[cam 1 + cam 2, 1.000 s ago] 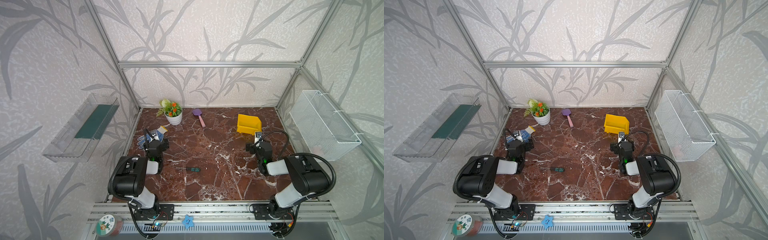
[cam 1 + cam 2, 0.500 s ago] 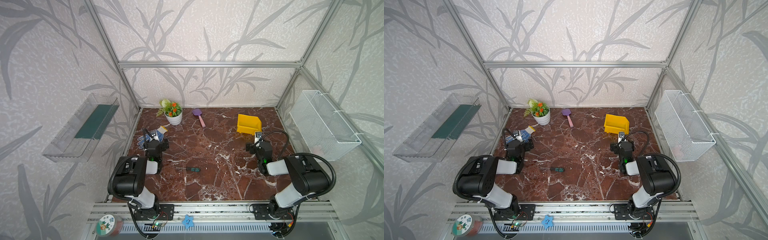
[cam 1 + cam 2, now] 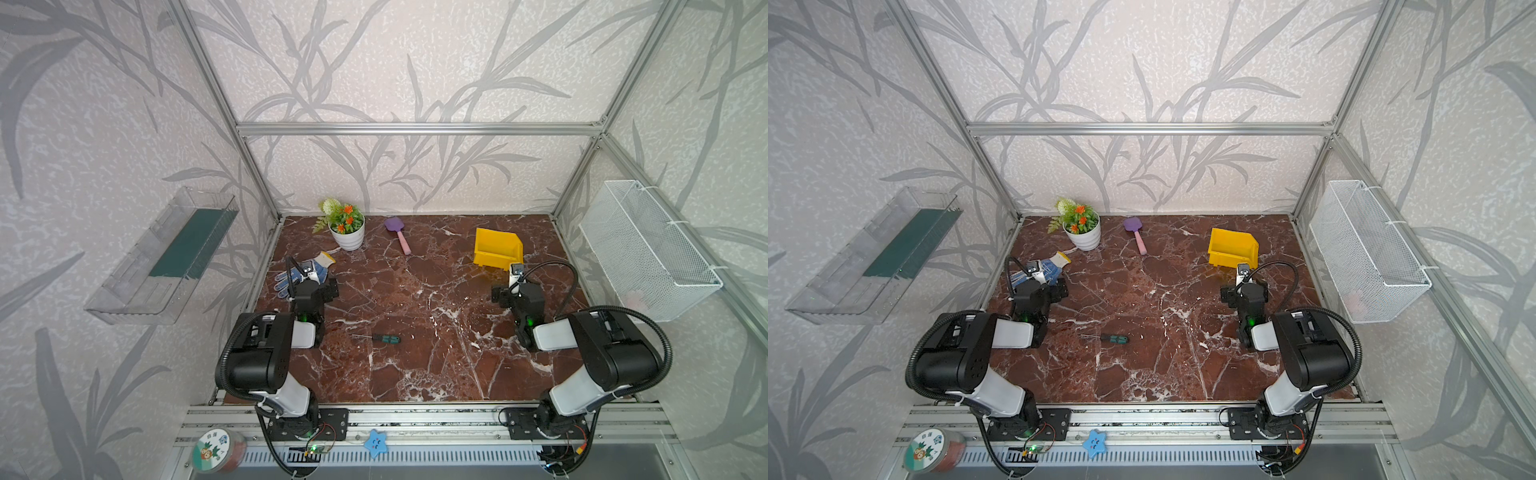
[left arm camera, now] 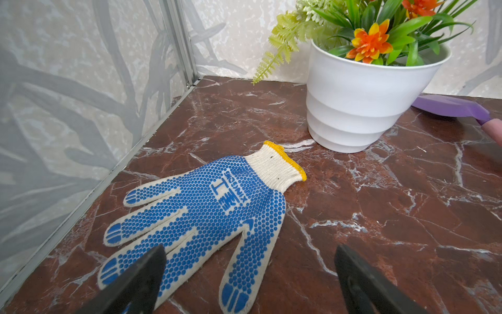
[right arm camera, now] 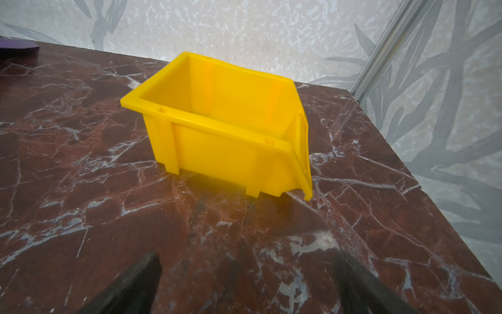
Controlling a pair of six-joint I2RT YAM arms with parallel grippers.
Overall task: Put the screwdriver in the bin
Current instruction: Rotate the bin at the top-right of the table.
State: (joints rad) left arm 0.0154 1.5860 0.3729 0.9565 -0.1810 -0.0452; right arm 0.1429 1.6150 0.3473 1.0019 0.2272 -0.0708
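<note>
My left fingers (image 4: 146, 271) are spread wide with nothing between them. They are two blunt black wedges hanging low over the fingertips of a knitted work glove (image 4: 206, 212). The glove lies flat, palm up. It is cream cotton studded with rubbery blue dots and has a ribbed cuff edged in yellow. Past the cuff stands a smooth white ribbed flower pot (image 4: 361, 100) of stiff plastic greenery and orange blooms. A purple-and-pink toy shovel (image 4: 451, 107) lies beyond the pot.

My right fingers (image 5: 141, 277) are parted just as far and grip nothing. They point at the bin (image 5: 231, 130), which stands near them on the glossy red-brown marble counter (image 5: 81, 190) without touching them. It is a small, glossy, bright yellow moulded plastic bin, boxy, with a thick rim, ribbed sides and a sloped front lip turned to my right.

The screwdriver (image 3: 382, 338) is in neither set of fingers. In both top views it lies flat on the counter in the near middle, between my two arms and closer to the left one. Its stubby dark green-and-black handle (image 3: 1119, 339) is toward my right and its thin silver shaft points toward my left arm. It is well apart from the bin, which sits in the far right part of the counter.

A white wire mesh basket (image 3: 648, 253) hangs on the right wall, and a clear plastic tray (image 3: 162, 257) with a dark green floor hangs on the left wall.
</note>
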